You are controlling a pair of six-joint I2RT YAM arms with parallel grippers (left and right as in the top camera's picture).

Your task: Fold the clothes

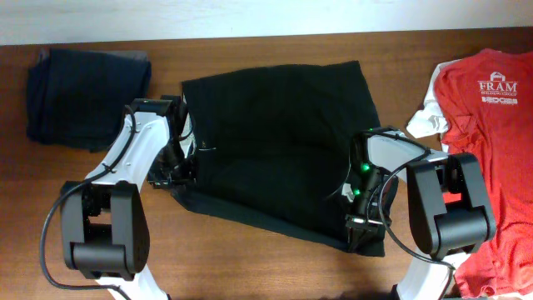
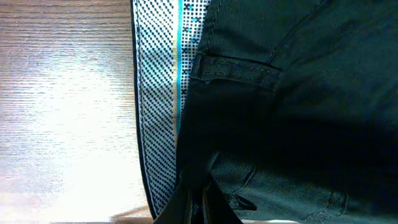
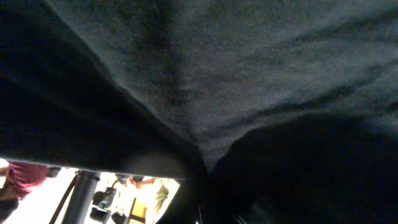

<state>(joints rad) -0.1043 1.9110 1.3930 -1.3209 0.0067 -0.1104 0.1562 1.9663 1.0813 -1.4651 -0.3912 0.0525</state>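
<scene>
The black garment (image 1: pixel 275 146) lies spread over the middle of the table. Its pale dotted inner band with a teal stripe shows in the left wrist view (image 2: pixel 158 93). My left gripper (image 1: pixel 185 160) is at the garment's left edge and shut on the black fabric (image 2: pixel 261 124), fingers pinched together at the bottom of its view (image 2: pixel 202 208). My right gripper (image 1: pixel 358 212) is at the garment's lower right corner. In its wrist view black cloth (image 3: pixel 236 74) fills the frame and bunches into the jaws (image 3: pixel 202 199), which are shut on it.
A pile of dark navy folded clothes (image 1: pixel 83 96) lies at the back left. A red T-shirt with white "FRAM" print (image 1: pixel 491 142) lies at the right edge. Bare wooden table (image 1: pixel 250 267) shows in front of the garment.
</scene>
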